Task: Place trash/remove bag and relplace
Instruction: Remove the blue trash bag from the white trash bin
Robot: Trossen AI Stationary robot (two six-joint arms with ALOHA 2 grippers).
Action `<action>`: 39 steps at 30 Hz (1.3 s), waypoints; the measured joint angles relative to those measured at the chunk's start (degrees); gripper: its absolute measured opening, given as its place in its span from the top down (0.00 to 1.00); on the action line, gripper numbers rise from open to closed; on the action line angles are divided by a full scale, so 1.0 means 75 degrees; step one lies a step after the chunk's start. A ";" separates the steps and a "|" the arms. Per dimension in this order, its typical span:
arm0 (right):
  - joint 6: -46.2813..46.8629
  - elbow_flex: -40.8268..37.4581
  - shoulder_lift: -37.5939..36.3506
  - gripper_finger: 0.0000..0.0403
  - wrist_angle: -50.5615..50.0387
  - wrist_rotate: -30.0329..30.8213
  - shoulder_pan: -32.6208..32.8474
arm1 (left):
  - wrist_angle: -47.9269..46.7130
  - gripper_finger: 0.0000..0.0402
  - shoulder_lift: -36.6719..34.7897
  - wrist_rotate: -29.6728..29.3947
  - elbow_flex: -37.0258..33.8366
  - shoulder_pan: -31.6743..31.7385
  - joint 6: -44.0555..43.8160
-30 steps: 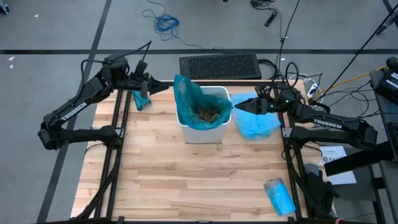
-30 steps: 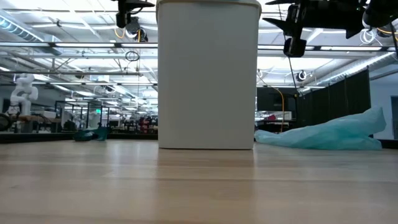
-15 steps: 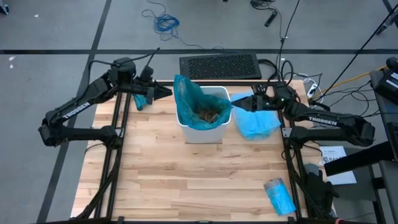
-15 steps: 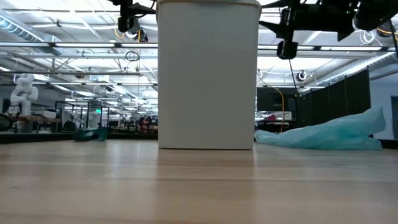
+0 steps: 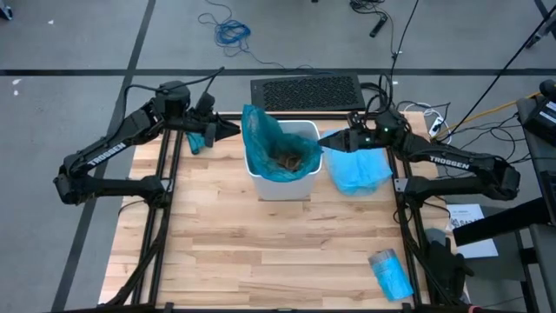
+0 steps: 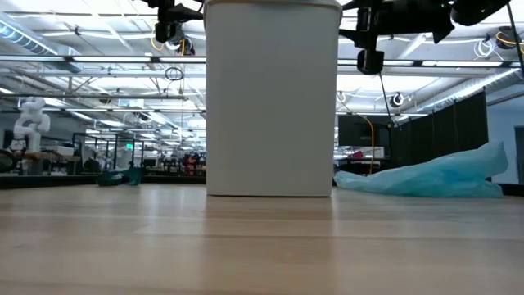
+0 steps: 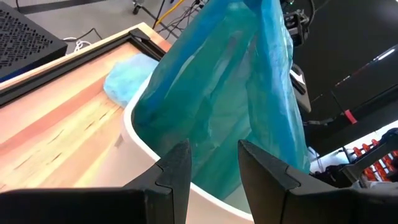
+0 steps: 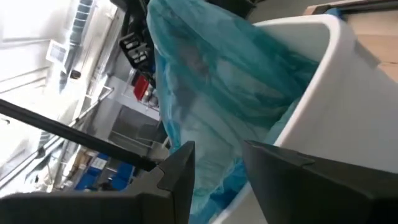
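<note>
A white bin (image 5: 282,184) stands mid-table, lined with a blue bag (image 5: 265,139). The bag's left side is bunched up above the rim (image 7: 249,93). The trash (image 5: 287,161), brown crumpled wads, lies inside the bag. My left gripper (image 5: 236,128) hovers open just left of the raised bag, and the left wrist view shows the bag past its fingers (image 7: 177,171). My right gripper (image 5: 323,139) is open at the bin's right rim (image 8: 323,68), pointing level at the bag. I cannot tell whether either one touches the bag.
A loose blue bag (image 5: 359,170) lies flat on the table right of the bin, under my right arm. A small blue packet (image 5: 390,273) sits near the front right corner. A teal bundle (image 5: 198,139) lies at the far left. A black mat (image 5: 306,91) lies behind the bin.
My right gripper has moved toward the table's left. Its fingers keep the same gap. The bin and the bag have moved slightly left.
</note>
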 joint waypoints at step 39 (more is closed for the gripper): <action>-0.0414 0.0943 -0.0052 0.68 -0.1978 0.0403 0.0642 | -0.0168 0.68 0.0002 -0.0029 0.0000 0.0003 0.0312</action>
